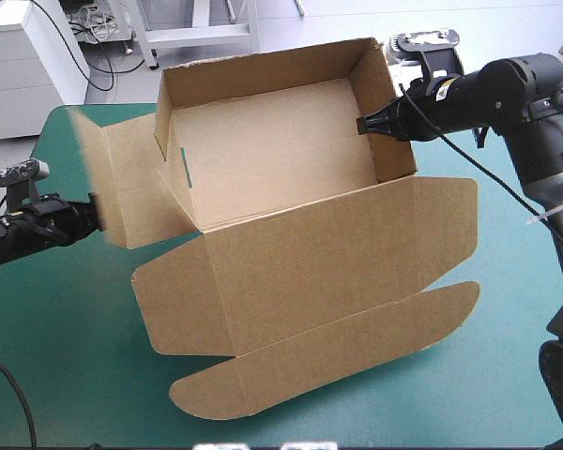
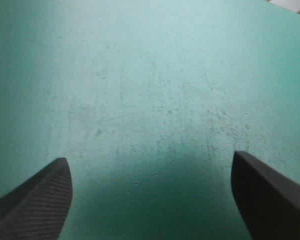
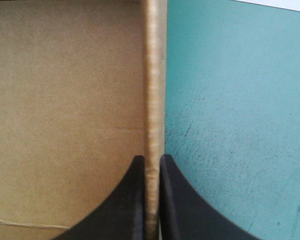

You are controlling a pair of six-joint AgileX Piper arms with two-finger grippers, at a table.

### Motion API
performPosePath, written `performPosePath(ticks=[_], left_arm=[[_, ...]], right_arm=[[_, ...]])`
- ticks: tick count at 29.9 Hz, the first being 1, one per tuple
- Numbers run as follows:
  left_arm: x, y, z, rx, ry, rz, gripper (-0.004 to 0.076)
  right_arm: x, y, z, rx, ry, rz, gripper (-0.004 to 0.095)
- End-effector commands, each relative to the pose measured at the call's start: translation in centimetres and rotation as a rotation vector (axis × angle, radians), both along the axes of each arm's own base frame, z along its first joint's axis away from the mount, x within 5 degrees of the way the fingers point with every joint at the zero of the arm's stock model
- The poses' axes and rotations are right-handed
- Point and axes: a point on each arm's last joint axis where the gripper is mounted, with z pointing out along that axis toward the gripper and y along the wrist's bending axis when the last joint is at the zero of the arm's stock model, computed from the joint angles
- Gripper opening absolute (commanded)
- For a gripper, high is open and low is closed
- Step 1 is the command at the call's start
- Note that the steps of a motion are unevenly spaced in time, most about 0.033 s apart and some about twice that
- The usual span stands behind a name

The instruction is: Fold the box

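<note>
The brown box [image 1: 272, 159] stands in the middle of the table as an open tray, its back and side walls raised. Its lid [image 1: 310, 272] lies flat toward the front, with a rounded flap [image 1: 328, 352] at the near edge. A side flap [image 1: 131, 187] spreads out to the left. My right gripper [image 1: 364, 125] is shut on the top edge of the right wall [image 3: 154, 75], one finger inside and one outside [image 3: 151, 157]. My left gripper [image 1: 98, 214] hovers just left of the side flap, open [image 2: 149, 157] over bare teal-green cover [image 2: 140, 75], with nothing between its fingers.
Teal-green cover [image 1: 66, 356] shows at the front left and along the right side [image 1: 507, 375] of the box. The table's far left corner [image 1: 52, 117] lies close behind the left flap.
</note>
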Motion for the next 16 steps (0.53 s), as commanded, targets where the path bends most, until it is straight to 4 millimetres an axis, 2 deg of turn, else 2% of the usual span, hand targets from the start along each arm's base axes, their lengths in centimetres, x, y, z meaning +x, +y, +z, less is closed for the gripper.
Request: performPosePath(ticks=[1,9,16], left_arm=[[-0.1,-1.5,2.1,-0.068,-0.111,-0.063,0.0617],[-0.4,-3.5,3.4,-0.176,-0.22,-0.23,0.0617],[-0.5,-4.0,4.1,-0.262,-0.258,-0.264,0.0617]], right_arm=[[-0.9,0.0,2.1,0.083,-0.096,0.015,-0.002],[0.6,0.4,0.8,0.065,-0.063,0.016,-0.002],[2.1,0.2,-0.4,0.025,-0.06,-0.026,-0.002]])
